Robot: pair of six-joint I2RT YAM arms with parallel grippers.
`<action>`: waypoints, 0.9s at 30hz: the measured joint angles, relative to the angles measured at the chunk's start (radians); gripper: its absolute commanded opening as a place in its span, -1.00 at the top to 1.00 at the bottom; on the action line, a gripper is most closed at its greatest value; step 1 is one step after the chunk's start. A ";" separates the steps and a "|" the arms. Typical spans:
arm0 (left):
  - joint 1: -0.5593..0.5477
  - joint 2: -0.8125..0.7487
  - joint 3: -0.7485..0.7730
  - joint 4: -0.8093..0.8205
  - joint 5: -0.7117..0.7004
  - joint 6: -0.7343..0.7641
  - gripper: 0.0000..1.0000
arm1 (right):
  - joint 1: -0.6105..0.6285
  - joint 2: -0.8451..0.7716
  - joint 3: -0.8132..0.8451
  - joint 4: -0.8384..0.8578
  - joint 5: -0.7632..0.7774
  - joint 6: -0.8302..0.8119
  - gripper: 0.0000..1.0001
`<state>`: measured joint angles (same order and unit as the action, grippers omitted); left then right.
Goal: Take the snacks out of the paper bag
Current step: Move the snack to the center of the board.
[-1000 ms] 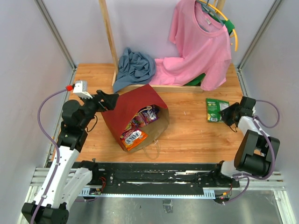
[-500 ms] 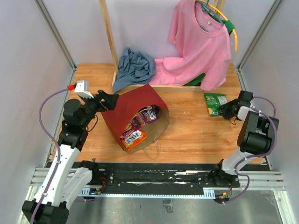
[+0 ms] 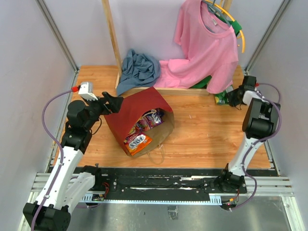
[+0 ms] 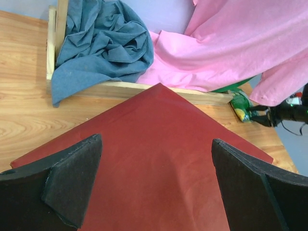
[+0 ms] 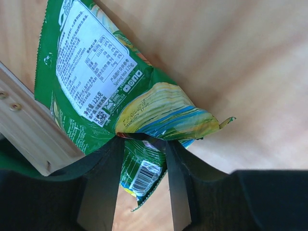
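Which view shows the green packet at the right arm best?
The right wrist view. There the green packet fills the frame, its label and barcode visible, pinched between the jaws of the right gripper. The top external view shows only a small green patch beside the pink shirt; the left wrist view shows a small distant part.

Robot lab cell, white panel walls (image 3: 29, 72), metal mounting rail (image 3: 159, 197), wooden tabletop (image 3: 202, 139), left arm (image 3: 66, 160), right arm (image 3: 260, 122) bolted on
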<state>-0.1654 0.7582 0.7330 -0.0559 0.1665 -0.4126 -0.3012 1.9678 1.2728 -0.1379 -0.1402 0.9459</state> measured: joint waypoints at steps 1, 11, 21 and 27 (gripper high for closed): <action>0.000 0.003 0.001 0.000 0.003 -0.003 -0.99 | 0.013 0.041 0.062 -0.020 0.006 -0.002 0.17; 0.000 0.024 0.072 -0.036 0.032 -0.011 -0.99 | 0.130 0.261 0.403 -0.101 0.066 0.039 0.19; 0.000 0.013 0.116 -0.084 0.038 -0.011 -0.99 | 0.171 0.180 0.290 -0.051 0.130 0.098 -0.13; 0.000 0.012 0.148 -0.096 0.045 -0.013 -0.99 | 0.183 -0.122 0.038 -0.033 0.101 0.127 -0.59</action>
<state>-0.1654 0.7700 0.8814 -0.1516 0.2115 -0.4255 -0.1184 1.8462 1.3109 -0.1707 -0.0387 1.0733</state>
